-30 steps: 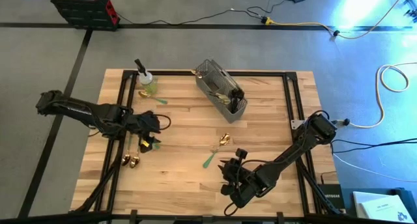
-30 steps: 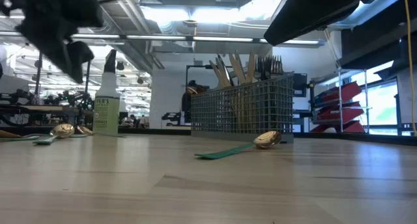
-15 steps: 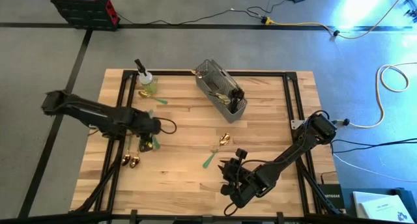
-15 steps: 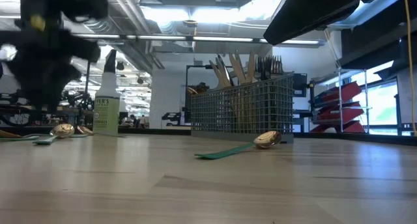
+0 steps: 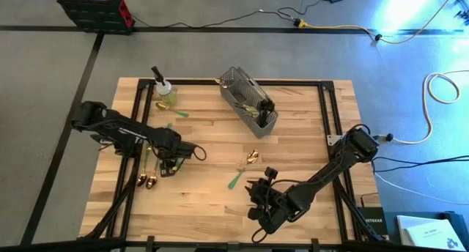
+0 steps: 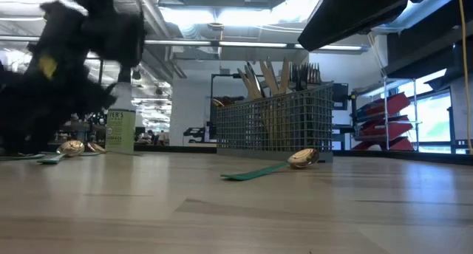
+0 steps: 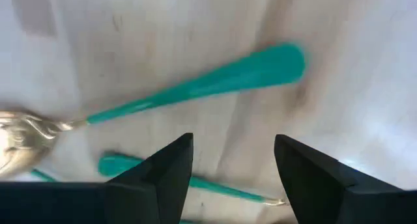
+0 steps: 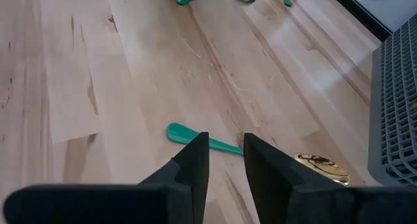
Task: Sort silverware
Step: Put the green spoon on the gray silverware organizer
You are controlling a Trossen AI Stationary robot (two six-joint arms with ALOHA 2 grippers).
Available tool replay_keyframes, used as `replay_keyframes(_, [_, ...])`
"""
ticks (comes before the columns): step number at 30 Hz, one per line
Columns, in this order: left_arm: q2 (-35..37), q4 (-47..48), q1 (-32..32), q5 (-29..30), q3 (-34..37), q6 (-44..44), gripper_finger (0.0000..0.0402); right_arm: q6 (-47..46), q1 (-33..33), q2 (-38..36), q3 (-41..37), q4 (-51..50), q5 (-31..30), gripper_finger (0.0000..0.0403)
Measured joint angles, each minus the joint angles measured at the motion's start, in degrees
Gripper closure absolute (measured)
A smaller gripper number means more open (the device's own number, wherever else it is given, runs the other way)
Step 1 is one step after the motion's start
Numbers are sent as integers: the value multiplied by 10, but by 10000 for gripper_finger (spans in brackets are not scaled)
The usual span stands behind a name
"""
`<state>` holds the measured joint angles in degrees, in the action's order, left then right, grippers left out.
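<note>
Two green-handled spoons (image 5: 155, 164) lie flat on the table's left part, their gold bowls (image 5: 147, 181) nearer the front. My left gripper (image 5: 173, 162) hangs open just above them, pointing down; in the left wrist view one green-handled spoon (image 7: 195, 87) lies beyond my left gripper (image 7: 231, 152) and a second green handle (image 7: 124, 167) beside one finger. Another green-handled spoon (image 5: 242, 171) lies mid-table. My right gripper (image 5: 258, 186) hovers near its handle, slanting down, narrowly open with nothing between the fingers (image 8: 226, 149). More silverware stands in the wire caddy (image 5: 249, 102).
A spray bottle (image 5: 162, 86) with green liquid stands at the far left, with a gold spoon bowl (image 5: 161, 104) and a green handle (image 5: 179, 113) beside it. The caddy (image 6: 277, 125) stands at the far middle. Bare wood lies on the right half (image 5: 308, 135).
My left gripper has come down, tipping from a slant until it points straight down over the green-handled spoons. Its fingers have stayed open. The spoons have not moved.
</note>
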<state>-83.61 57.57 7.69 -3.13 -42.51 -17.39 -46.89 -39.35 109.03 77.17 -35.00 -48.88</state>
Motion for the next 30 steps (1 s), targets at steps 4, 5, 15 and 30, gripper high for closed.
replay_keyframes(4, [-3, 76, 13, 23, -42, 73, 202, 0, 0, 0, 0, 3, 2, 324])
replay_keyframes(5, [-2, 86, 16, 45, -53, 105, 202, 0, 0, 0, 0, 3, 3, 324])
replay_keyframes(15, [-18, 58, 19, 163, -66, 363, 206, 0, 0, 0, 0, 4, 4, 324])
replay_keyframes(30, [-125, 73, -43, 233, -65, 404, 234, 1, 0, 0, 0, 4, 4, 324])
